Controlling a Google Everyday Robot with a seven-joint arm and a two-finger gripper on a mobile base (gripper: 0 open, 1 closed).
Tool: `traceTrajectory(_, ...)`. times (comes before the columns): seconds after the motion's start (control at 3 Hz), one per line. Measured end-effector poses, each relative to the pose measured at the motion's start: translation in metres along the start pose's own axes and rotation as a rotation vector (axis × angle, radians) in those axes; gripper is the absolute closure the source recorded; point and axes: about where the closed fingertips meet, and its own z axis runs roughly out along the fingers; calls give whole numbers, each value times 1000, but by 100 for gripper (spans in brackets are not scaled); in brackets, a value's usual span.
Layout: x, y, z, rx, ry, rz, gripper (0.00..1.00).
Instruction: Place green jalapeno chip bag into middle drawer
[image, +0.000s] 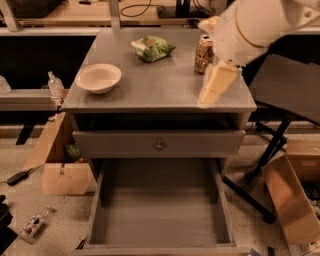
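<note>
Far and left of the gripper, the green jalapeno chip bag lies on the cabinet top, long axis left-right; the gripper is spread wide.

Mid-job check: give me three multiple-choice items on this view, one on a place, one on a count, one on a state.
1. Where is the green jalapeno chip bag? A) on the cabinet top B) on the floor C) in a cardboard box
2. How many things sit on the cabinet top? A) one B) three C) five
3. The middle drawer is: A) shut B) pulled open, bare C) open, holding a bottle

Key: 1 A, it lies at the top's back, left of the can. 2 B, bag, can, white bowl. 3 B, its grey floor shows; the claw hovers over the top's right front.
</note>
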Motion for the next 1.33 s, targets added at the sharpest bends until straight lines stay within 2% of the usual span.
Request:
traceTrajectory(0.33, -43, -63, 18, 173, -106, -100, 0)
traceTrajectory(0.67, -48, -76, 13, 229, -122, -98, 0)
traceTrajectory(1.0, -48, -76, 13, 229, -122, -99, 0)
traceTrajectory(1.33, -50, -81, 28, 234, -156, -109, 0)
